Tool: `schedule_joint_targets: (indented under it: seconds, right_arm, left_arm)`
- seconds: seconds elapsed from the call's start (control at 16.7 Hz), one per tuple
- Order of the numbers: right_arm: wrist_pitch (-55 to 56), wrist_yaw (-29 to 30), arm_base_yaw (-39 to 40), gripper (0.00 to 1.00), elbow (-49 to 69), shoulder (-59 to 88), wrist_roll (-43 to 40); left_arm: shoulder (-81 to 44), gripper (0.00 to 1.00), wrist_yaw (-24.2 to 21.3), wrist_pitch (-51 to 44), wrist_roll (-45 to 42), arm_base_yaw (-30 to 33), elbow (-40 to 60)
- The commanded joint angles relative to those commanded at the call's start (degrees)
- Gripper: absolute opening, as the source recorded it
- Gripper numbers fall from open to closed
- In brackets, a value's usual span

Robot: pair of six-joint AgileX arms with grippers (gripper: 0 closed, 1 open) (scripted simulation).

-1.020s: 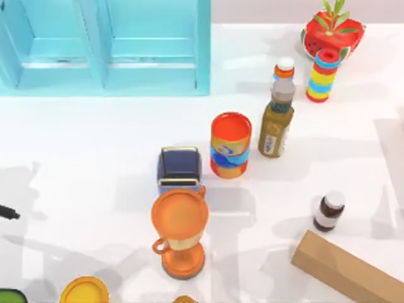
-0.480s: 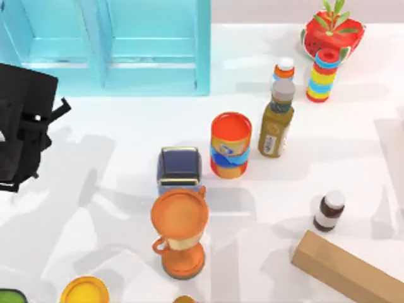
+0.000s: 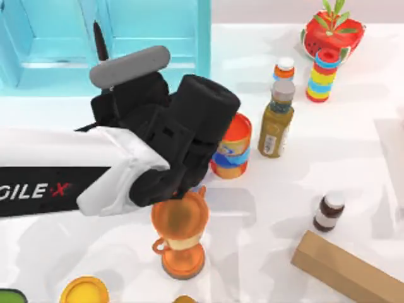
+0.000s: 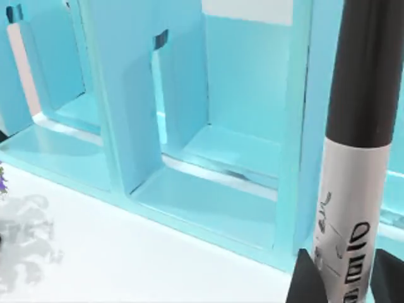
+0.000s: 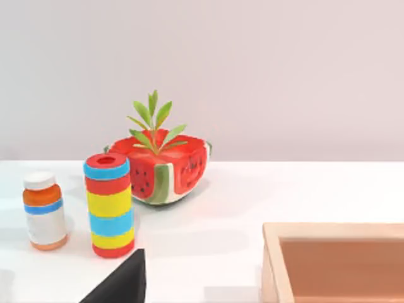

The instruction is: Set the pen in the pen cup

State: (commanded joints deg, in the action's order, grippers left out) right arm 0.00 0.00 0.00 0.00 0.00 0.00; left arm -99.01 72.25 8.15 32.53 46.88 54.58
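Our left arm (image 3: 95, 170) spans the white worktop (image 3: 315, 145), hiding the dark square cup behind the orange trophy cup (image 3: 180, 218). Teal shelf unit (image 4: 208, 158) has smooth open bays. Orange cylindrical can (image 3: 235, 148) is half covered. Left end effector (image 4: 344, 278), cut off, is clenched on the pen (image 4: 353, 164), upright, black cap, white-grey barrel. Right end effector: cannot tell.

- The white counter (image 3: 126, 265) carries everything.
- A turquoise shelf unit (image 3: 151, 44) stands at its far left.
- An orange can (image 3: 237, 148) stands mid-counter, just beside an olive bottle (image 3: 276, 126).
- An orange trophy cup (image 3: 181, 233) stands nearer the front.
- A watermelon planter (image 3: 332, 31), a striped cylinder (image 3: 322, 77) and a small orange-banded bottle (image 3: 285, 67) stand far right.
- A small brown bottle (image 3: 329, 211) stands near a cardboard box (image 3: 347, 271).
- A yellow lid (image 3: 84, 291) lies at the front left.
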Motion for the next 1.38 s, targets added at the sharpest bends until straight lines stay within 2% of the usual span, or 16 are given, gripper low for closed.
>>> schedule_joint_targets:
  seconds: [0.24, 0.42, 0.72, 0.78, 0.96, 1.38]
  right_arm:
    - [0.0, 0.0, 0.0, 1.00, 0.0, 0.0, 0.0]
    - [0.0, 0.0, 0.0, 1.00, 0.0, 0.0, 0.0]
    - [0.0, 0.0, 0.0, 1.00, 0.0, 0.0, 0.0]
    - [0.0, 0.0, 0.0, 1.00, 0.0, 0.0, 0.0]
    - [0.0, 0.0, 0.0, 1.00, 0.0, 0.0, 0.0]
    - [0.0, 0.0, 0.0, 1.00, 0.0, 0.0, 0.0]
  left_arm:
    - [-6.0, 0.00, 13.4, 8.3, -4.9, 10.7, 4.9]
    - [-8.4, 0.00, 19.0, 11.8, -6.9, 15.1, 7.0]
    - [-8.8, 0.00, 20.1, 12.4, -7.3, 15.9, 7.4]
    - [-11.9, 0.00, 18.6, 24.7, -7.2, 15.4, 6.8]
    - [-11.4, 0.00, 18.8, 22.6, -6.1, 15.5, 7.3]
    - [-9.9, 0.00, 19.3, 9.9, -2.8, 15.3, 8.1]
